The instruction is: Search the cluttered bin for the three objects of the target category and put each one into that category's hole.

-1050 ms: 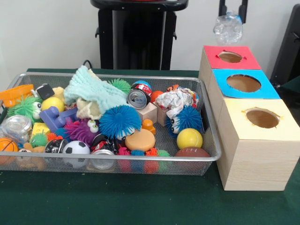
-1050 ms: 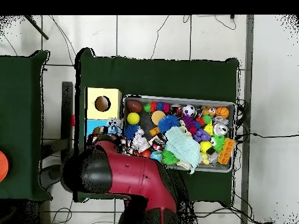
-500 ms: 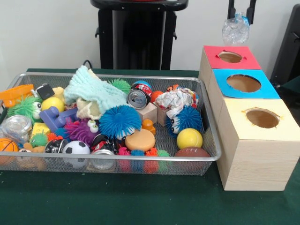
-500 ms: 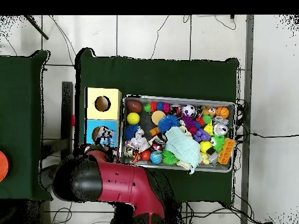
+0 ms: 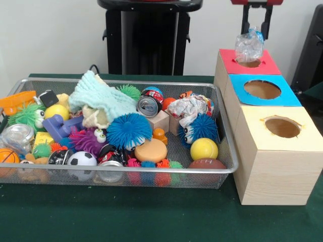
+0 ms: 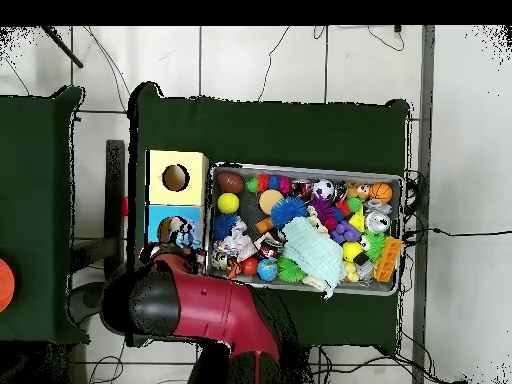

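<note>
Gripper (image 5: 255, 26) clamped on crumpled bottle (image 5: 249, 46), lower than a moment ago, bottle now above blue box's hole (image 5: 248, 62), blue hole (image 5: 262, 89) and yellow hole (image 5: 282, 127) open, bin (image 5: 225, 146) heaped with toys, cloth (image 5: 103, 100), can (image 5: 148, 106).

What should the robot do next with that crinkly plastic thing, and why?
Probably lower it a bit further, then let go. The gripper holds the crumpled plastic bottle above the blue hole, its bottom still well above the opening, so dropping it there should send it in.
</note>
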You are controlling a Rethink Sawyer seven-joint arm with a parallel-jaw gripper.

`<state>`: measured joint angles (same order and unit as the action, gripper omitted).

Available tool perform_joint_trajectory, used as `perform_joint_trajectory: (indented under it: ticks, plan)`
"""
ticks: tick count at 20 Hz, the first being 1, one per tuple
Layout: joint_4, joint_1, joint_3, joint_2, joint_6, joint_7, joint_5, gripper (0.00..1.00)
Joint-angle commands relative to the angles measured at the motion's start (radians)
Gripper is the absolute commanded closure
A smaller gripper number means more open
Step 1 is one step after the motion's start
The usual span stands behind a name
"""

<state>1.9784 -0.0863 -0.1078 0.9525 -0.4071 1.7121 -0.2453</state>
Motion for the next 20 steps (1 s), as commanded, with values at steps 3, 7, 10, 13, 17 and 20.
perform_joint_trajectory:
  ticks: [3,7,10,13,17,20]
  plan:
    - [0.070,-0.008,0.044,-0.101,0.113,0.267,-0.054,1.00]
    - [0.054,-0.029,0.028,-0.108,0.096,0.269,-0.067,1.00]
    - [0.042,-0.042,0.015,-0.110,0.080,0.269,-0.072,1.00]
    - [0.033,-0.057,-0.003,-0.104,0.058,0.272,-0.074,1.00]
    - [0.028,-0.086,-0.025,-0.093,0.032,0.289,-0.082,1.00]
    - [0.024,-0.103,-0.035,-0.092,0.024,0.297,-0.095,1.00]
